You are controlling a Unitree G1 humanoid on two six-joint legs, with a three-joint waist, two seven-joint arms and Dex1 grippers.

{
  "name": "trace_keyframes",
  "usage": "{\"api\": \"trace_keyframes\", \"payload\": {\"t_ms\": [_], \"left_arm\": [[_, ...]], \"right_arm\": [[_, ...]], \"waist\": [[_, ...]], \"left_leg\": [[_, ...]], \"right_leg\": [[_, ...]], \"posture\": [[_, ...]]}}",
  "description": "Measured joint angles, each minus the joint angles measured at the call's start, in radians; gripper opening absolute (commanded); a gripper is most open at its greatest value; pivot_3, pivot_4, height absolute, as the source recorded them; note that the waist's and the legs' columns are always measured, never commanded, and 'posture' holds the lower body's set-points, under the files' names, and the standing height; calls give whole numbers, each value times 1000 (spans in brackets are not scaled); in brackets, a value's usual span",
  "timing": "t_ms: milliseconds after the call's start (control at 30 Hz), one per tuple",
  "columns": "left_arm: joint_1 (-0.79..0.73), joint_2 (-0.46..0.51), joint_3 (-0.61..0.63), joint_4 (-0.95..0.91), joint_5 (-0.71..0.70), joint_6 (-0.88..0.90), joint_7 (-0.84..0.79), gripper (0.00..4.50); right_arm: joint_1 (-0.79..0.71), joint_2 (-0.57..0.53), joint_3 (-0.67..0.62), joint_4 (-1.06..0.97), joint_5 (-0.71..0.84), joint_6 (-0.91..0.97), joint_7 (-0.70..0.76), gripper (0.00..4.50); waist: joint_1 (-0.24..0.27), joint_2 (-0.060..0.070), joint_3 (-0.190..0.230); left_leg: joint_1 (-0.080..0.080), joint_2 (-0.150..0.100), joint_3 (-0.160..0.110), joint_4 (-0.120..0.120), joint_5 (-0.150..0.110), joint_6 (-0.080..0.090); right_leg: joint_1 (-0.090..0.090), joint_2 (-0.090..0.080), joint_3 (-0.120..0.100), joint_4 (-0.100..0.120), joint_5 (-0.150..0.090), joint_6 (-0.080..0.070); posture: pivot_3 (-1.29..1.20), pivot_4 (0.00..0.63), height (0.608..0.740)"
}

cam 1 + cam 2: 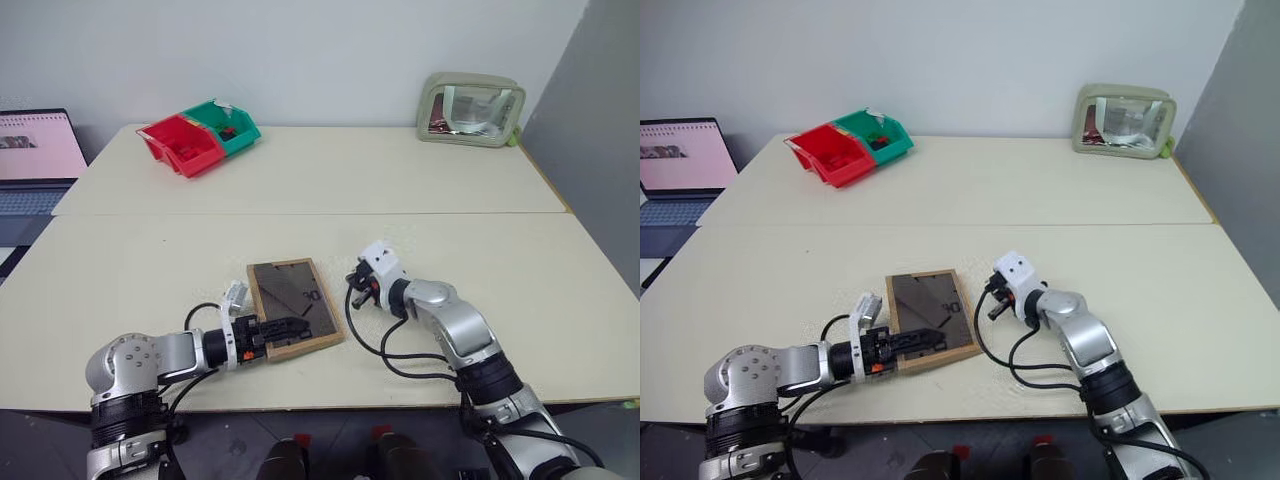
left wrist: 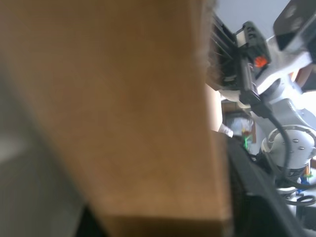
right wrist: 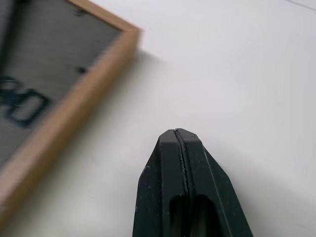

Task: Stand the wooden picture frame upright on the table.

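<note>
Left gripper (image 1: pixel 290 327): two black fingers pinched over the left edge of the small rectangular light-wood picture frame (image 1: pixel 295 307), one finger lying across its dark grey back, so it has hold of the frame. The frame lies flat, back side up, on the large pale cream flat table (image 1: pixel 130 270), on the near half just short of the seam line. The left wrist view adds the wood itself up close: smooth, warm tan, a square-cut edge. It also shows the other arm's silver wrist and black cables beyond. Right gripper (image 3: pixel 181 136): black fingers pressed fully together, holding nothing, tip just off the frame's far right corner, over bare tabletop; whether it touches the surface can't be told. The right wrist view shows what the head views can't: a finely ribbed grey backing, dark marks on it, and a mitred wood corner. Well beyond both grippers, at the far side: a red plastic bin (image 1: pixel 182 144) touching a green plastic bin (image 1: pixel 224 125), and a pale green-edged shiny pouch (image 1: pixel 471 109) leaning against the wall. Far left, off the table: an open laptop (image 1: pixel 34 160).
</note>
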Motion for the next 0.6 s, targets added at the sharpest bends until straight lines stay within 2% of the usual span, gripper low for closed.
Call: {"api": "trace_keyframes", "payload": {"t_ms": [167, 267, 433, 600], "left_arm": [[-10, 15, 22, -33, -58, 15, 52, 854], [-87, 35, 23, -30, -59, 14, 73, 854], [-249, 139, -14, -6, -51, -33, 27, 854], [-325, 225, -168, 0, -9, -138, -108, 854]], "right_arm": [[-96, -41, -102, 89, 11, -51, -26, 0], [-182, -54, -170, 82, 94, -43, 43, 433], [-320, -101, -259, -12, 361, 136, 266, 1629], [-388, -116, -237, -26, 470, 211, 393, 2841]], "waist": [[-5, -1, 1], [-5, -3, 3], [-7, -3, 4], [-7, -3, 4]], "left_leg": [[-1, 0, 0, -1, 0, 0], [-1, 0, -1, 0, 0, 0], [-1, 0, -1, -2, -1, -1], [-1, 0, 0, -5, -2, -2]], "right_leg": [[-1, 0, 0, 0, 1, -1], [-1, 3, -1, 0, 2, -4], [-1, 3, -2, -1, 3, -5], [-2, 3, -2, -2, 3, -5]], "posture": [[0, 150, 740], [0, 150, 740], [0, 150, 740], [0, 150, 740]]}}
